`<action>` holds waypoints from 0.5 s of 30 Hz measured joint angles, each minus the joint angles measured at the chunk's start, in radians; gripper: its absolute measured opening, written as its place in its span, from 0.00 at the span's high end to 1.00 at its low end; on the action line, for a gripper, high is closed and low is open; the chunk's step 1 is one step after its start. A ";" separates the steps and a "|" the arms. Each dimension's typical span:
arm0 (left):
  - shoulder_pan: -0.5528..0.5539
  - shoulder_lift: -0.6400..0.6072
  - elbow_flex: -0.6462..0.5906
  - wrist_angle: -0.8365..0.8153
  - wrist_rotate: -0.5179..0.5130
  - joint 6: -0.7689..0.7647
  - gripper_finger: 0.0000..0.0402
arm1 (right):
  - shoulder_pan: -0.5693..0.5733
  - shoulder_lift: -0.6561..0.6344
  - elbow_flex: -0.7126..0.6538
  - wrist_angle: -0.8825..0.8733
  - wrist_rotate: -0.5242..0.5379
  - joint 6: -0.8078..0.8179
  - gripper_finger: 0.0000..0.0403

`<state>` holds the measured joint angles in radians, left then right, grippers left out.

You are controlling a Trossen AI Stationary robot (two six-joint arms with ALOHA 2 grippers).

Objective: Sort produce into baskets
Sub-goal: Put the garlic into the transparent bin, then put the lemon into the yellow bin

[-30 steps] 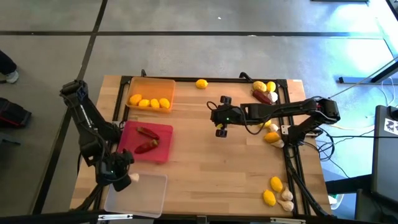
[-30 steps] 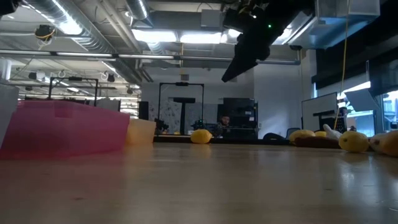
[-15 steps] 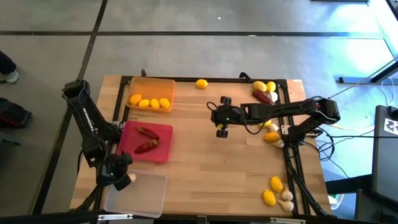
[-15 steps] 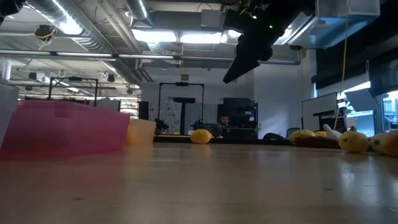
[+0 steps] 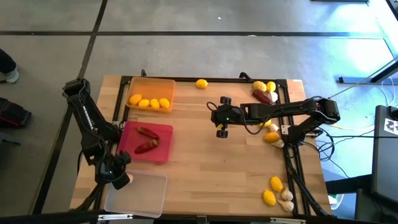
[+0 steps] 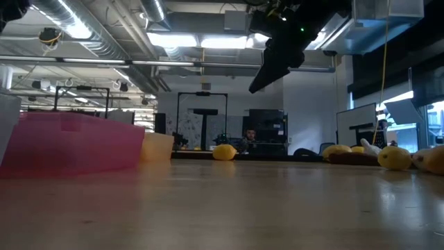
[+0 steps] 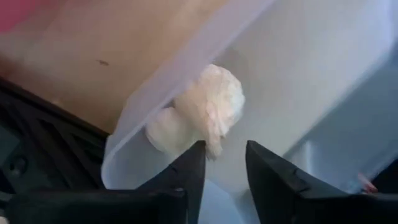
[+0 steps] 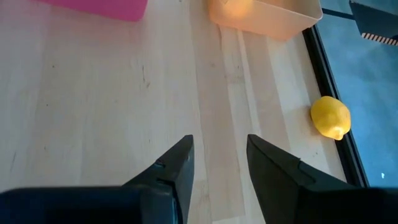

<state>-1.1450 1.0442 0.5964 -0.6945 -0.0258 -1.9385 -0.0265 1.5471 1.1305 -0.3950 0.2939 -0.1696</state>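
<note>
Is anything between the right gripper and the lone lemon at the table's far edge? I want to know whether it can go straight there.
Nothing visible does. The right gripper hovers, open and empty, above bare table, and the lemon lies alone near the edge; the orange basket sits off to one side.

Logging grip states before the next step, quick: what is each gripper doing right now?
Left gripper: open, over the clear tray, garlic bulb just beyond its fingertips, not gripped.
Right gripper: open, empty, above bare table.
</note>
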 joint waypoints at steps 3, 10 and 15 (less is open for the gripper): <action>0.000 -0.048 0.001 -0.013 -0.007 -0.025 0.68 | 0.000 0.000 0.000 0.000 -0.021 0.000 0.65; 0.000 -0.174 0.001 -0.018 -0.193 -0.056 0.64 | 0.000 0.000 0.000 0.003 -0.061 0.008 0.64; 0.000 -0.254 0.002 -0.019 -0.400 0.055 0.62 | 0.000 0.000 0.000 0.003 -0.079 0.035 0.57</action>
<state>-1.1446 0.7899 0.5980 -0.7136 -0.4253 -1.8834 -0.0265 1.5471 1.1305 -0.3916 0.2150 -0.1347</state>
